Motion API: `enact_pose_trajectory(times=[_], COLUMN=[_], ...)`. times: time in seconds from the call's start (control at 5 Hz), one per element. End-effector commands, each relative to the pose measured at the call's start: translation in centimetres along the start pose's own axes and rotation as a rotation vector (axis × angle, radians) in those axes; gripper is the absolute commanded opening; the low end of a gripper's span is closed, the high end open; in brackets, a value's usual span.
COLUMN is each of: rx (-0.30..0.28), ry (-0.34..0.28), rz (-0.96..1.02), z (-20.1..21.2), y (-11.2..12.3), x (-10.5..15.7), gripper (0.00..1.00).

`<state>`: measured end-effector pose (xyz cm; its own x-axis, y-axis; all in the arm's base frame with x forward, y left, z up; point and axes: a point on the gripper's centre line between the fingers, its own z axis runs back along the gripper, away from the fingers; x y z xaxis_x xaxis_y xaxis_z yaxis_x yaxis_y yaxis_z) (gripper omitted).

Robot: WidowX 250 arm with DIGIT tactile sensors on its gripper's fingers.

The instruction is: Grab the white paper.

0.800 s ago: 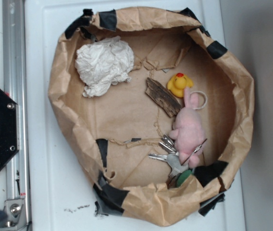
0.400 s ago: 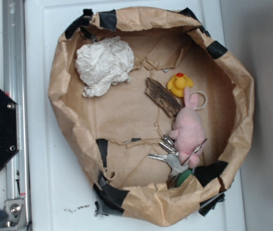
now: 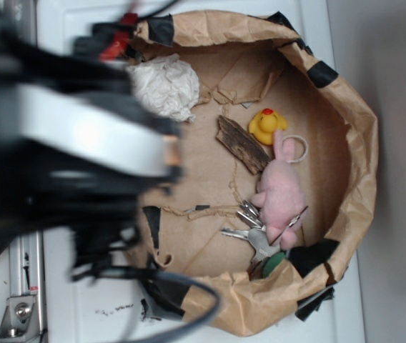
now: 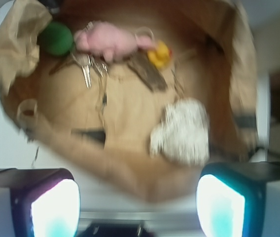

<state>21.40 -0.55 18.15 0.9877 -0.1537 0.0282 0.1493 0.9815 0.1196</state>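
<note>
Exterior view shows the robot arm (image 3: pixel 81 143) as a large blurred dark-and-white mass covering the left side of the picture, over the left rim of the brown paper bowl (image 3: pixel 353 143). The white paper (image 3: pixel 166 86) lies crumpled at the upper left of the bowl's floor, partly hidden by the arm. Just right of centre sits a dark piece of wood (image 3: pixel 240 143), with the yellow duck (image 3: pixel 266 125) touching or nearly touching its upper right end. Below the duck lies a pink plush toy (image 3: pixel 281 193), and a bunch of keys (image 3: pixel 249 229) rests beside its lower end, next to something green (image 3: pixel 274 263) at the bowl's edge. Strips of black tape (image 3: pixel 161 28) mark the rim in several places.

Wrist view (blurred throughout) looks down into the same bowl from above its near wall. The gripper (image 4: pixel 137 195) is spread wide, with one lit fingertip (image 4: pixel 53 210) at the lower left corner and the other at the lower right, and nothing between them. The paper wad appears just above and left of the right-hand fingertip, apart from it, on the bowl's floor.
</note>
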Motion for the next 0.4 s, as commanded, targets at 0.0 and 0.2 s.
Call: enact_pose_trajectory(times=[0.0,0.2], rx=[0.053,-0.005], ry=[0.047,0.042], rz=[-0.071,-0.147], z=[-7.0,-9.8], y=[3.8,4.2], x=[3.5,2.2], gripper=[1.00,1.00])
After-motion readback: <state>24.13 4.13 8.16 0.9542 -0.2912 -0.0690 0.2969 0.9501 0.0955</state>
